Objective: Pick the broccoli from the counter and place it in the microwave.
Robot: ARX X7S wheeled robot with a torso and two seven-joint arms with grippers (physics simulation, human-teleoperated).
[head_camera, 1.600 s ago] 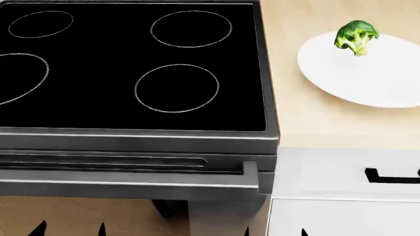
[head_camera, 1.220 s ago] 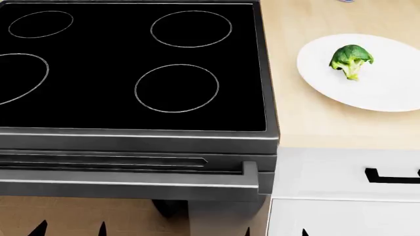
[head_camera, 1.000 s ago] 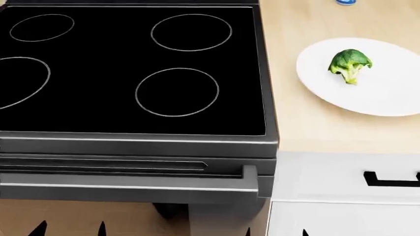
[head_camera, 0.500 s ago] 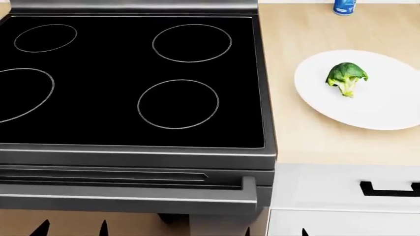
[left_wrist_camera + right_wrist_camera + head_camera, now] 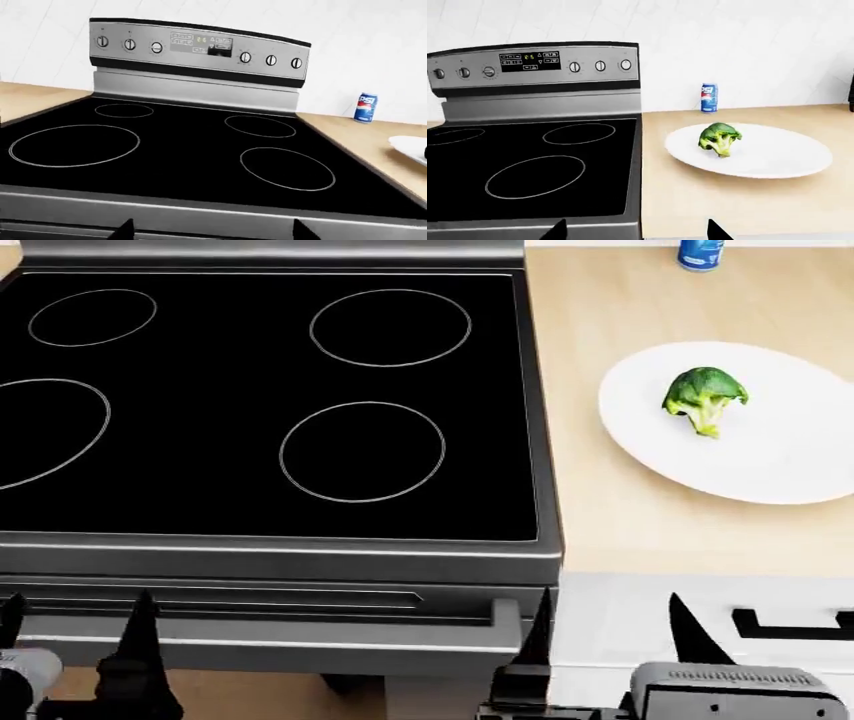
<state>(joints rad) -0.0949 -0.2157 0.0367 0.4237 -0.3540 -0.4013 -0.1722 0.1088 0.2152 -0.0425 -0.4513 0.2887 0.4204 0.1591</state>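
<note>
At the nine o'clock side of the head view, the black stovetop [image 5: 267, 400] is filling most of the scene, its four ring outlines showing pale on dark glass. Below it, at seven o'clock, the left gripper [image 5: 74, 625] is poking up with its fingers spread wide and holding nothing; at five o'clock the right gripper [image 5: 607, 625] is likewise standing wide apart and empty. Toward three o'clock, on the beige counter [image 5: 627, 510], the white plate [image 5: 801, 455] is carrying the broccoli [image 5: 703, 397], a small floret showing a dark, bumpy green crown over a pale yellow-green stalk. At one o'clock a blue soda can [image 5: 699, 253] is standing by the wall.
</note>
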